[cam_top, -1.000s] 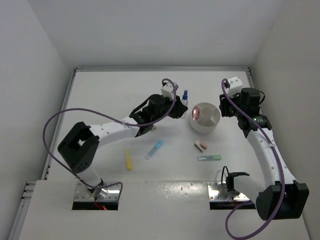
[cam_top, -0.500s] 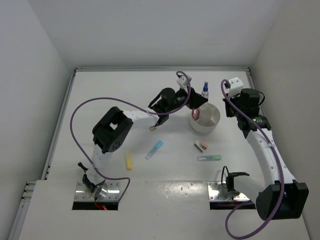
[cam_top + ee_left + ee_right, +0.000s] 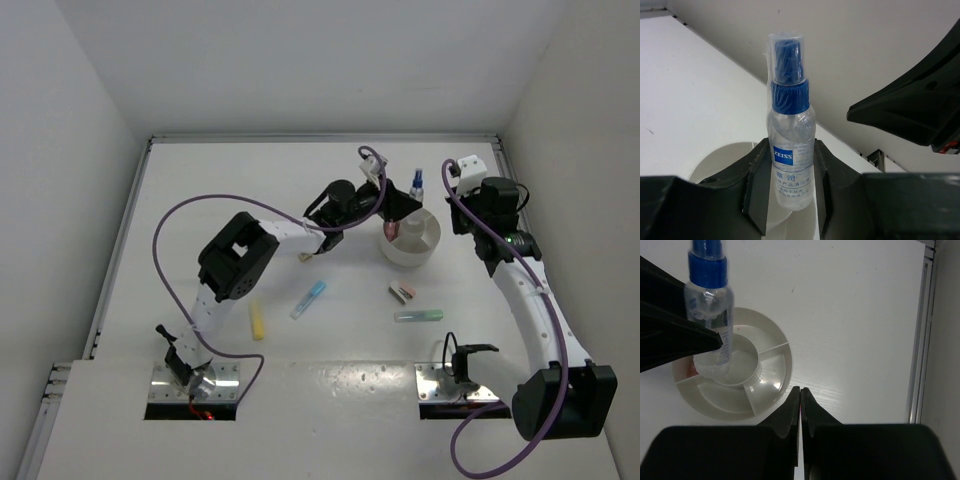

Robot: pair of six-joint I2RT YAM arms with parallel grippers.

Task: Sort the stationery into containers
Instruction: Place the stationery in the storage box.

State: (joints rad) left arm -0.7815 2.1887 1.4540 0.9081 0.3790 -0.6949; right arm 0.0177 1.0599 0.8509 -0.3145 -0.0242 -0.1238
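A clear blue-capped bottle [image 3: 417, 183] [image 3: 790, 125] stands upright between the fingers of my left gripper [image 3: 403, 205] [image 3: 790, 192], which is shut on it. In the right wrist view the bottle [image 3: 710, 315] hangs over the middle compartment of the round white dish [image 3: 425, 252] [image 3: 771, 382] [image 3: 720, 160]. A pink item [image 3: 391, 229] lies in the dish's left compartment. My right gripper [image 3: 458, 222] [image 3: 800, 388] is shut and empty, just right of the dish. On the table lie a blue stick [image 3: 309, 298], a yellow stick [image 3: 257, 321], a green stick [image 3: 418, 315], a brown-pink block [image 3: 401, 292] and a tan block [image 3: 303, 258].
The left arm [image 3: 280, 228] stretches across the table's middle toward the dish. Walls close in the table at the back and on both sides, and a metal rail [image 3: 920, 340] runs along the right edge near my right gripper.
My left gripper has carried the bottle rightward from the dish's left side to above the dish. The right arm has hardly moved.
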